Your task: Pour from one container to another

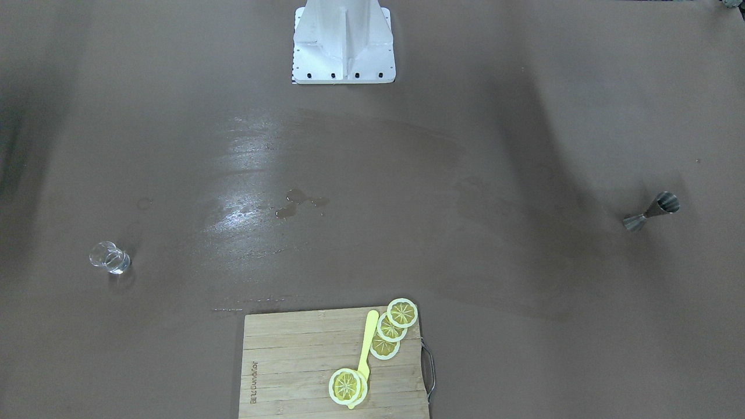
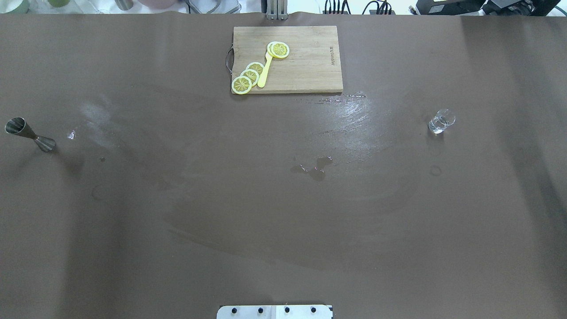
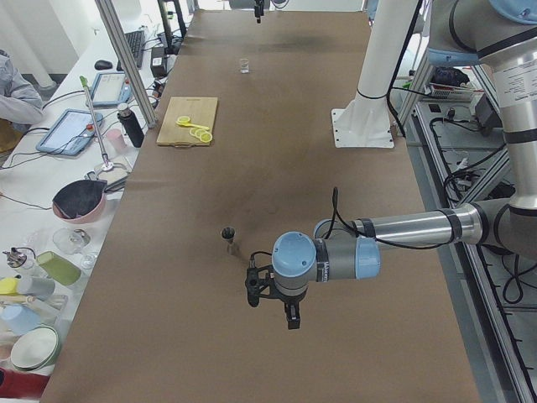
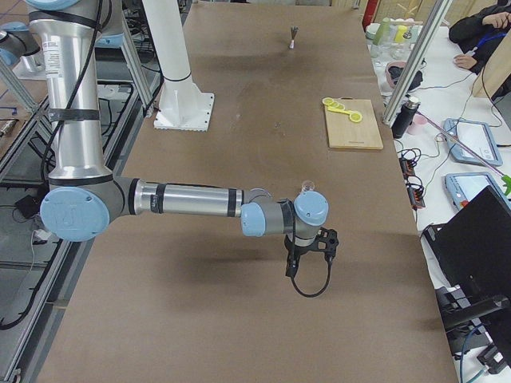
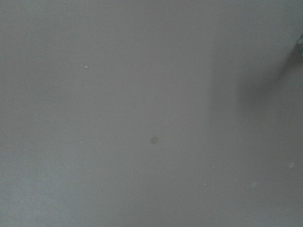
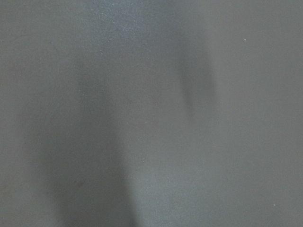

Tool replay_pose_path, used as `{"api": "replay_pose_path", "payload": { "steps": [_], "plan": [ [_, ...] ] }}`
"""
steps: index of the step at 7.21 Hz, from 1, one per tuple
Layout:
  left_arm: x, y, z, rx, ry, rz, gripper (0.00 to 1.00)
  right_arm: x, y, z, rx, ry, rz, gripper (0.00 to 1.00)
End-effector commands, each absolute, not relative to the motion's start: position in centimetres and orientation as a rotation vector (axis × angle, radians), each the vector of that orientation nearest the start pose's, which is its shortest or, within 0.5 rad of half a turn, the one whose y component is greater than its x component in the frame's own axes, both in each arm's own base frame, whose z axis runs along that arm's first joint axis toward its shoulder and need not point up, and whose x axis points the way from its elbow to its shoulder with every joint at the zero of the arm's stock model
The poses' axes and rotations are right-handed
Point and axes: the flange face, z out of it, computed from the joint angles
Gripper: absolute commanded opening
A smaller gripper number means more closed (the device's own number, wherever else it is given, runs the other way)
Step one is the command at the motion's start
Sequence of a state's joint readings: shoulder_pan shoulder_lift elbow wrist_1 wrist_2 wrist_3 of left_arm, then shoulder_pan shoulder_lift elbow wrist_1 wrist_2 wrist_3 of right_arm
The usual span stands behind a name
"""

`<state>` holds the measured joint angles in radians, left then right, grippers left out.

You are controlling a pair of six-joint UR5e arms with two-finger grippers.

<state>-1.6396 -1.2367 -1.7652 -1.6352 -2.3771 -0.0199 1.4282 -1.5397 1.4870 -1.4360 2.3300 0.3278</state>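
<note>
The clear glass (image 2: 441, 121) stands upright on the brown table toward the robot's right, also visible as the glass (image 1: 109, 258). The metal hourglass jigger (image 2: 30, 134) stands upright far to the robot's left, seen again as the jigger (image 1: 651, 212). Neither gripper shows in the overhead or front view. In the exterior left view my left gripper (image 3: 289, 300) hangs over the table a little nearer the camera than the jigger (image 3: 228, 238). In the exterior right view my right gripper (image 4: 311, 257) hangs just in front of the glass (image 4: 306, 187). I cannot tell whether either gripper is open or shut. Both wrist views show only bare table.
A wooden cutting board (image 2: 310, 66) with lemon slices (image 2: 249, 76) and a yellow knife (image 2: 264, 73) lies at the table's far edge. A small puddle (image 2: 316, 167) and wet streaks mark the middle. The white robot base (image 1: 343, 43) stands at the near edge.
</note>
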Motion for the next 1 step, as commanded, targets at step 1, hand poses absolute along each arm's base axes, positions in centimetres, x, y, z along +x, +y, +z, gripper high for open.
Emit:
{"api": "replay_pose_path", "payload": {
  "steps": [1],
  "plan": [
    [-9.25,-33.22,69.92,-0.052,0.806,-0.14,0.99,-0.85,-51.46,67.16,-0.103,-0.757,0.149,1.0]
  ]
}}
